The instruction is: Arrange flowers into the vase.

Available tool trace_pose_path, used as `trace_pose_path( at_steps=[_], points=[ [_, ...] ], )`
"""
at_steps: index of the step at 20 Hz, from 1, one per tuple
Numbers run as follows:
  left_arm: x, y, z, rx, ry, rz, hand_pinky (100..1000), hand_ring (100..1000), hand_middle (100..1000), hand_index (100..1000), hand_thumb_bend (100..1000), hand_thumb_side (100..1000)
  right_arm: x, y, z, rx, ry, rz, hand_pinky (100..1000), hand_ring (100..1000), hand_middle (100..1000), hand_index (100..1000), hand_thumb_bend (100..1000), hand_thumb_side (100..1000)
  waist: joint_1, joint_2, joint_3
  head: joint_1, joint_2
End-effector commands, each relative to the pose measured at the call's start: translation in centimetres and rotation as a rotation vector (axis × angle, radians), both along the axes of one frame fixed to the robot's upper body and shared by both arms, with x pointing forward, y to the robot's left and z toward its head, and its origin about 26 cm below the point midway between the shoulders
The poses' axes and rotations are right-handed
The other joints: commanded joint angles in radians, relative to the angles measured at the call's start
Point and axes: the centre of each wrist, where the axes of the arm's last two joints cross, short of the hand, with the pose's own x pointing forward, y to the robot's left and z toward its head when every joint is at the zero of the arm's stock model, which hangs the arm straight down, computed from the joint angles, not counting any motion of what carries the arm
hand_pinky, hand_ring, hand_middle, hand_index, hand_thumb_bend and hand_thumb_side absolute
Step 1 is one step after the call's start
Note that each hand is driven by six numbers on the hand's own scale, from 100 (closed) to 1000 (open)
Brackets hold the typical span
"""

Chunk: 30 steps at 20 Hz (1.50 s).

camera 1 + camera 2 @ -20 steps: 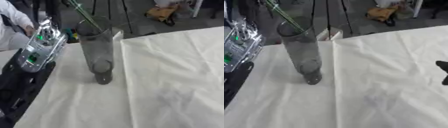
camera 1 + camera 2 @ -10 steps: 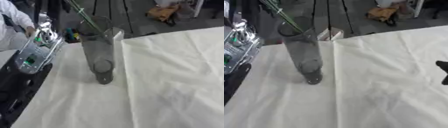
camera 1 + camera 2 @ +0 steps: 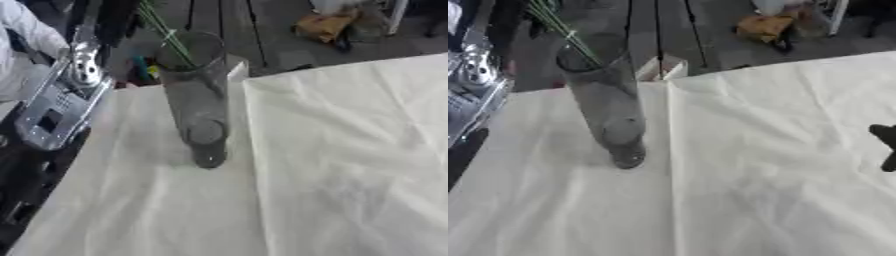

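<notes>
Table (image 3: 350,165): it is lying under a white cloth (image 3: 780,200) that is showing soft creases and one long fold running from the far edge toward the near edge, just right of the vase. The cloth is covering the whole visible top.

Vase (image 3: 197,100): a tall clear glass cylinder is standing upright on the cloth, left of centre and near the far edge of the table, its thick base resting on the fabric. Thin green stems (image 3: 164,35) are leaning out of its mouth toward the upper left; any blooms are falling outside the views.

Left arm (image 3: 57,107): a silver and black arm is coming in along the left edge, beside the table and apart from the vase. Its hand is only partly showing at the top edge, so whether the fingers are spread or closed cannot be told.

Right hand (image 3: 885,145): only dark fingertips are showing at the right edge of the right eye view, over the cloth and well apart from the vase. They are touching nothing visible; whether they are spread or curled cannot be told.

Room: a dark floor (image 3: 702,30) is lying beyond the table. A yellowish-brown object (image 3: 324,25), blurred, is sitting on it at the upper right. A small pale box (image 3: 661,67) is standing just behind the table's far edge, close to the vase.
</notes>
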Motion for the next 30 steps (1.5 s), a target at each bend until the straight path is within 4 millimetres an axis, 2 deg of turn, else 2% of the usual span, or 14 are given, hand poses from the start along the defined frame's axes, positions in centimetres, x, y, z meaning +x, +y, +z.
trace_pose_path(
  at_steps=[1, 4, 13, 20, 30],
  points=[
    [-0.6, 0.7, 1.2, 0.068, -0.024, 0.025, 171, 346, 364, 498, 100, 912, -0.3, -0.1, 0.7, -0.012, -0.025, -0.008, 944, 816, 411, 748, 100, 880, 0.006, -0.041, 0.001, -0.002, 0.005],
    [-0.6, 0.9, 1.3, 0.099, -0.02, 0.038, 242, 429, 438, 544, 100, 920, -0.3, -0.2, 0.7, -0.01, -0.023, -0.009, 943, 816, 412, 748, 100, 880, 0.007, -0.045, 0.0, -0.002, 0.004],
    [-0.4, 1.7, 1.4, 0.244, 0.018, 0.066, 408, 579, 556, 669, 100, 909, -0.3, -0.3, 0.6, -0.01, -0.015, -0.013, 943, 816, 412, 748, 100, 878, 0.013, -0.056, 0.003, 0.0, 0.006],
    [-0.5, 2.3, 1.6, 0.338, 0.032, 0.08, 461, 623, 589, 707, 100, 876, -0.4, -0.4, 0.5, -0.015, -0.006, -0.016, 945, 817, 412, 748, 100, 874, 0.019, -0.061, 0.007, -0.001, 0.012],
    [-0.5, 2.7, 1.5, 0.453, 0.064, 0.076, 526, 680, 644, 753, 100, 893, -0.4, -0.4, 0.4, -0.018, 0.001, -0.018, 945, 818, 411, 748, 100, 871, 0.022, -0.065, 0.012, -0.003, 0.016]
  ],
)
